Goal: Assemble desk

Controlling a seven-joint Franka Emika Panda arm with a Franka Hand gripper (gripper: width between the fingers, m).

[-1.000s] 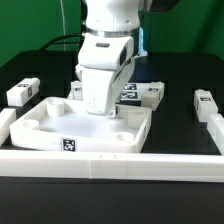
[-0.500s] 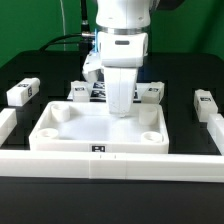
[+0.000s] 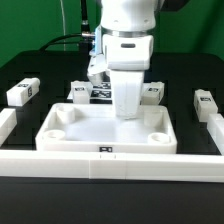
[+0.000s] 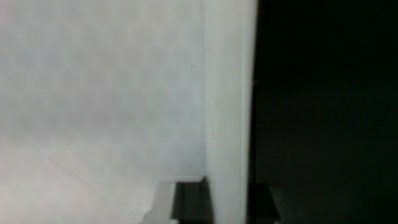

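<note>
- Exterior view: the tabletop (image 3: 70, 143) lies flat on the black table (image 3: 30, 205), just behind the front rail (image 3: 150, 166) and about midway between its side arms.
- Its front wall runs parallel to the rail. A second ago the tabletop sat skewed, with one corner turned toward the rail; half a second ago it was already square.
- The tag (image 3: 104, 150) on the front wall is near the middle of the wall. It has moved steadily toward the exterior view's right over the last second, so the tabletop has turned and slid that way.
- The gripper (image 3: 128, 112) points straight down and meets the far rim of the tabletop, right of that rim's middle. A second ago it stood over the tabletop's right half and was tilted; it has since moved right and is upright.
- The fingertips merge with the white rim, so I cannot tell whether they are apart, together or clamped on it.
- A leg (image 3: 22, 92) lies at the exterior view's left and another leg (image 3: 204, 100) at its right. A third leg (image 3: 80, 90) and a fourth leg (image 3: 152, 92) lie just behind the tabletop on either side of the gripper. None has moved.
- Wrist view: a blurred white surface (image 4: 107, 100) fills most of the picture beside a black area. It is too close and soft to tell what part it is, and the gripper's state does not show here either.
</note>
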